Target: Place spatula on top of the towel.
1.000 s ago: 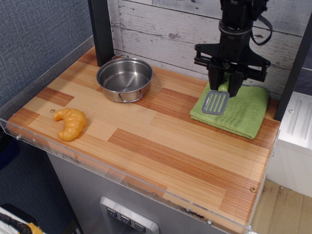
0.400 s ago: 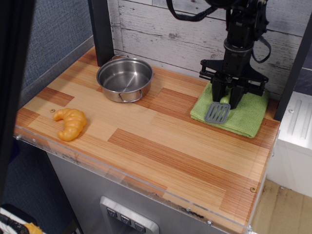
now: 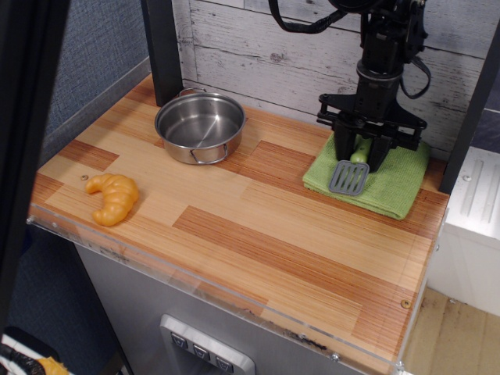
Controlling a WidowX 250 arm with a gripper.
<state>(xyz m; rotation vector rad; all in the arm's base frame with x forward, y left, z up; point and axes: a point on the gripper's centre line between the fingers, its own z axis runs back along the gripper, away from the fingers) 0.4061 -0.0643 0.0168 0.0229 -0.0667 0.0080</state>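
The spatula (image 3: 348, 177) has a grey slotted blade and a lime-green handle. Its blade lies flat on the left part of the folded green towel (image 3: 394, 187) at the back right of the table. My gripper (image 3: 360, 155) points straight down over the towel. Its black fingers (image 3: 344, 148) stand on either side of the green handle and are open around it. The upper handle is partly hidden between the fingers.
A steel pot (image 3: 200, 125) stands at the back left. An orange toy croissant (image 3: 114, 198) lies at the front left. A black post (image 3: 162, 47) rises behind the pot, and a plank wall runs along the back. A clear rim (image 3: 203, 293) edges the table's front.
My gripper has lowered the spatula from just above the towel until the blade rests on it. My fingers have now opened.
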